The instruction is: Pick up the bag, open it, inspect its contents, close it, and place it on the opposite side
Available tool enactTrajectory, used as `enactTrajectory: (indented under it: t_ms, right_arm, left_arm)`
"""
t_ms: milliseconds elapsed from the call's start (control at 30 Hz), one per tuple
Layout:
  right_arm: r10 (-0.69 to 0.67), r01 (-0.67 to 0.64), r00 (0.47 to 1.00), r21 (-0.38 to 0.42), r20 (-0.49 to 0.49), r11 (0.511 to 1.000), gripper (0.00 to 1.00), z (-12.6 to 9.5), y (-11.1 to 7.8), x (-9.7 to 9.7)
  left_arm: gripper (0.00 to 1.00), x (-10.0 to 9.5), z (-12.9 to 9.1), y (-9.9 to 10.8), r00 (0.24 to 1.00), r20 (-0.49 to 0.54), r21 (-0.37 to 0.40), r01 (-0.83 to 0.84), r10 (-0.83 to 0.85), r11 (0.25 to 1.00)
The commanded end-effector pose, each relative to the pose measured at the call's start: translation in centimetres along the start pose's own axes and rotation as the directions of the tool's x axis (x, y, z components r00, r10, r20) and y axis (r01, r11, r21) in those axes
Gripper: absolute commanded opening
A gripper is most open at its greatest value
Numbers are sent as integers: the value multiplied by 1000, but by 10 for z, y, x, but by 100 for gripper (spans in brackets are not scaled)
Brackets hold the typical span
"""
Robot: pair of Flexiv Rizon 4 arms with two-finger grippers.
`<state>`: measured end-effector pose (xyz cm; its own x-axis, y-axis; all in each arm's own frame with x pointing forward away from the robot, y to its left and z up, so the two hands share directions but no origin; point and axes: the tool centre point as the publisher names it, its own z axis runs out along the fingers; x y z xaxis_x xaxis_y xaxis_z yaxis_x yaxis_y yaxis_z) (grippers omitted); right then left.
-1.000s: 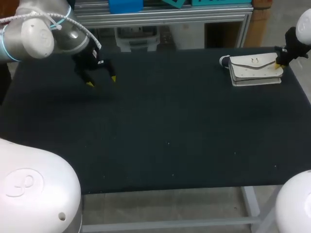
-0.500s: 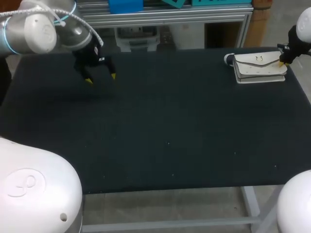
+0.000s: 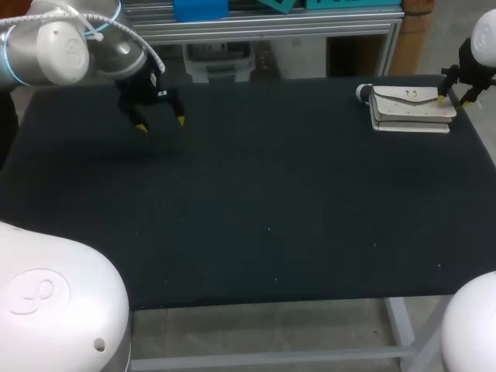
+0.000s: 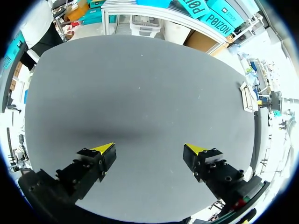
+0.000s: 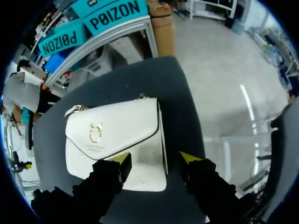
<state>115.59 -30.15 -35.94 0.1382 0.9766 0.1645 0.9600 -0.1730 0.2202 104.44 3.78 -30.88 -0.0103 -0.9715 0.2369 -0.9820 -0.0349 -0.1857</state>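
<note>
The right pincer point(image 5: 155, 158) is hanging released over the bag point(image 5: 114, 133), its yellow tips standing apart and gripping nothing. One tip is sitting over the bag's white face. The other is hovering just past its short end, above the bare table point(image 5: 182, 116). Whether either tip is touching, I cannot tell. The bag is lying flat with its flap shut and the gold clasp point(image 5: 96, 133) facing up, in the far right corner of the table and close to the right edge.

The main danger is coming from that straddle. With only one tip beyond the bag, a descent is likely pressing the other tip down onto the smooth white face rather than beside it. A squeeze from there is probably pinching only a corner, or sliding off. A corner hold is leaving the bag free to swing and slip out on the lift. Any sideways shove is also nudging the bag towards the nearby edge, where it could be tipping off the table. The strap is mostly tucked out of sight, so it may be snagging or dangling once the bag is rising.

The left pincer point(image 3: 161, 124) is waiting released above the far left of the table, well apart from the bag, so it is offering no steadying.
</note>
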Motion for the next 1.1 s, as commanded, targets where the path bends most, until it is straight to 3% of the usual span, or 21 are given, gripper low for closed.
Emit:
enactTrajectory:
  t_ms: [33, 200, 300, 433, 467, 600, 1100]
  right_arm:
    - [5, -3, 999, -52, 42, 999, 100, -31, -26, 6]
    - [-1, 4, 999, -56, 52, 998, 100, -44, -35, 10]
    - [-16, 19, 999, -61, 46, 998, 100, -66, -56, 24]
    - [-23, 25, 999, -62, 31, 998, 100, -71, -62, 28]
    - [-30, 31, 999, -61, 17, 998, 100, -80, -74, 37]
    - [-46, 47, 999, -58, 14, 997, 100, -90, -87, 48]
    - [-117, 116, 993, -74, -10, 991, 100, -117, -117, 75]
  left_arm:
    - [100, 1, -7, 7, 1000, 6, 16, -8, 8, 1000]
    - [100, 1, -11, 9, 1000, 12, 20, -15, 15, 1000]
    - [100, 0, -19, 11, 999, 33, 28, -20, 19, 999]
    - [100, 0, -22, 13, 999, 39, 29, -20, 19, 999]
    - [100, -2, -30, 15, 998, 53, 30, -16, 15, 999]
    - [100, -6, -37, 17, 997, 76, 20, -9, 8, 1000]
    - [100, -20, -54, 19, 995, 88, -15, 54, -53, 998]
